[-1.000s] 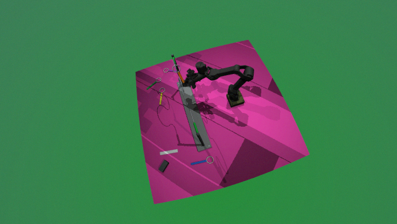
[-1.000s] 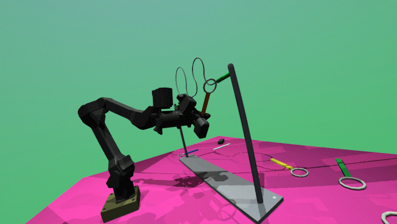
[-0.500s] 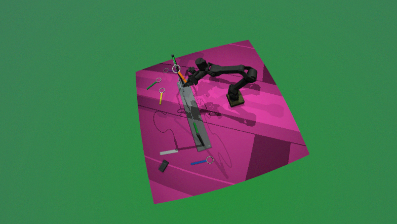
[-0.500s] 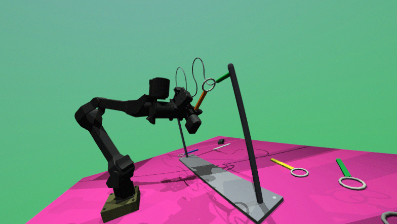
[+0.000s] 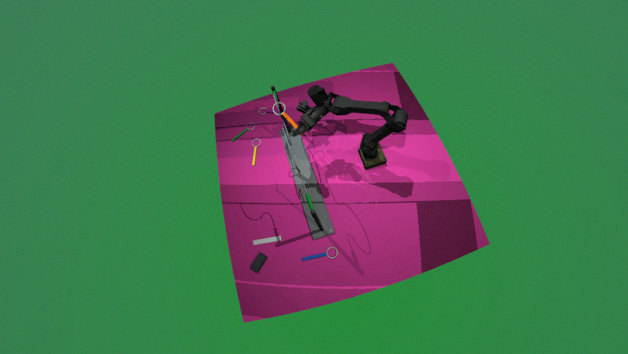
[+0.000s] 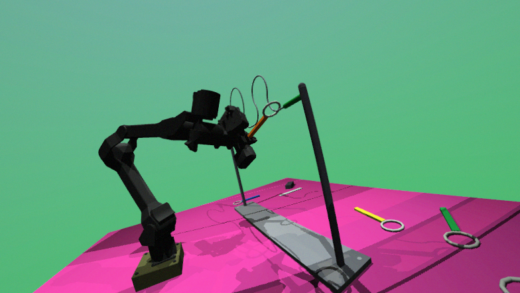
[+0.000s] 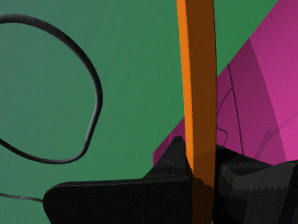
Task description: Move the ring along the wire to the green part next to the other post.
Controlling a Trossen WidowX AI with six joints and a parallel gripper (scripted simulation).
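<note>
The ring [image 5: 272,108] [image 6: 264,110] is tilted around the thin grey wire [image 6: 258,75] [image 7: 100,95], just off the inner end of the near green part [image 5: 275,94] [image 6: 292,101], by the near post [image 6: 320,156]. Whether ring and wire touch cannot be told. My gripper [image 5: 297,130] [image 6: 251,138] [image 7: 184,142] is shut on the lower end of the orange handle [image 5: 290,120] [image 6: 257,125] [image 7: 201,90], which slants up to the ring. The other green part [image 5: 310,202] is by the far post [image 5: 317,220] [image 6: 238,178]; my arm hides it in the exterior view.
The wire rises in tall loops behind my wrist in the exterior view. A grey base plate [image 5: 324,219] [image 6: 291,236] carries both posts. Loose rings with yellow [image 5: 254,155], green [image 5: 239,134] and blue [image 5: 313,256] handles, a white strip [image 5: 267,240] and a black block [image 5: 258,262] lie on the table.
</note>
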